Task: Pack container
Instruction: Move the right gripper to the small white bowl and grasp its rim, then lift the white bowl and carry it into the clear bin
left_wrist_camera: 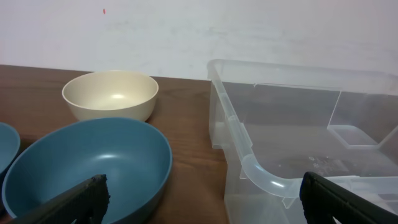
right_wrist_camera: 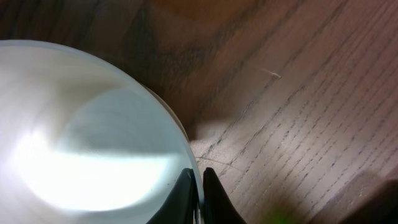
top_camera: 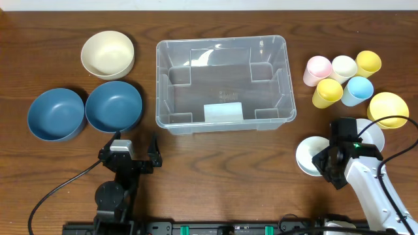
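Near the right front of the bench (top_camera: pixel 228 173), the right fingers (right_wrist_camera: pixel 216 200) are pinched almost closed on the rim of a white bowl (right_wrist_camera: pixel 81 143). At front left, the left fingers (left_wrist_camera: pixel 71 202) are spread wide and hold nothing, facing a blue bowl (left_wrist_camera: pixel 93 162). Beside that bowl, the clear plastic container (top_camera: pixel 222 78) sits mid-bench, with pastel cups (top_camera: pixel 358 90) to its right.

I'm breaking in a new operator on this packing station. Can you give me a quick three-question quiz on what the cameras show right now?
1. True or false: the container already holds a bowl.
2. The two blue bowls lie: A) left of the container, B) right of it, C) inside it.
3. Fill in: the rim of the white bowl sits between the fingers of the ___ gripper.
Key: 1 false; 2 A; 3 right, meaning the right gripper.
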